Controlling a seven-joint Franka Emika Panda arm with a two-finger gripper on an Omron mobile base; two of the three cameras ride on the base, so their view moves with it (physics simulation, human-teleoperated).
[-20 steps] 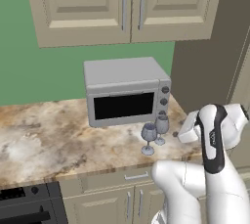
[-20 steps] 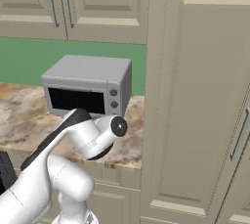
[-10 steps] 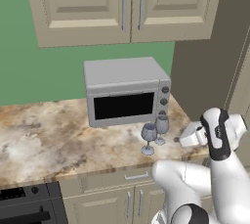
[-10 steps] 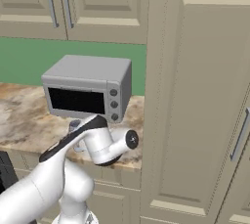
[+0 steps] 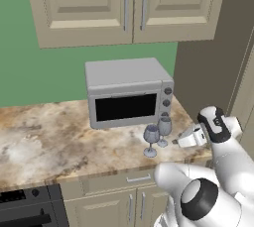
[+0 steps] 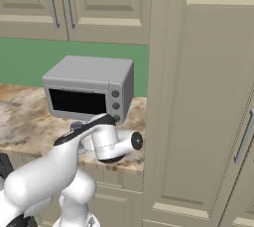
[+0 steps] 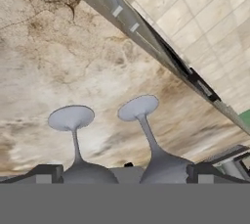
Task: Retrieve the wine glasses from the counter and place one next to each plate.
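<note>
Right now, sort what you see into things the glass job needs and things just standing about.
For the job:
- two wine glasses, upright side by side
- counter they stand on
- gripper, fingers open, beside the glasses

Standing about:
- microwave behind the glasses
- wall cabinets
- tall cabinet

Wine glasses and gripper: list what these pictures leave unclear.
- Gripper, left base view: fingertips too small to see whether they touch the wine glasses.
- Right base view: the arm covers the glasses.
- Hand view: glass bowls cut off by the bottom edge.
- Microwave: dark door hides its inside.
</note>
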